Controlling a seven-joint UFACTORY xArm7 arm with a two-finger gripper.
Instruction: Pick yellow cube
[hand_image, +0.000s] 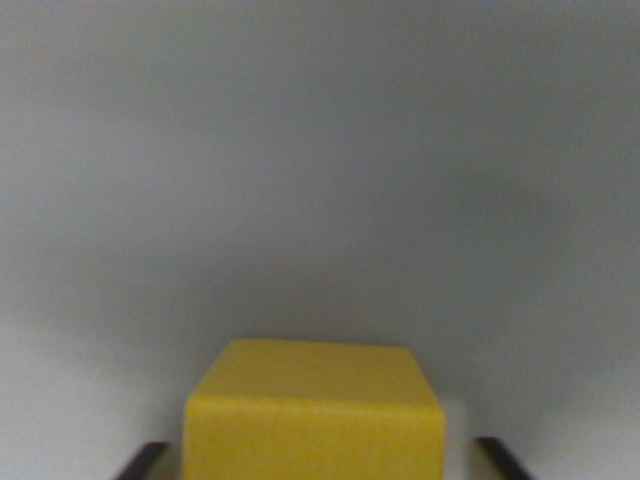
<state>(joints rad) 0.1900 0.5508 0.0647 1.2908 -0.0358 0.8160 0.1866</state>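
Writing: no words, brands or labels can be read on anything here.
Yellow cube: the yellow cube sits at the bottom middle of the wrist view. Its top face and its front face show. Both are plain yellow. The bottom of the cube is cut off by the edge of the picture.
Surface: the cube rests on a plain pale grey surface. No edge or corner of this surface shows, so I cannot tell where on it the cube sits.
Gripper: only two thin dark tips of the gripper show, low down in the picture. One finger is on the wrist view's left of the cube. The other finger is on the wrist view's right.
How wide: the gripper is spread wider than the cube. There is a small gap on each side, so the fingers do not touch the cube.
Holding: the gripper holds nothing.
Sharpness: the whole picture is a bit blurry.
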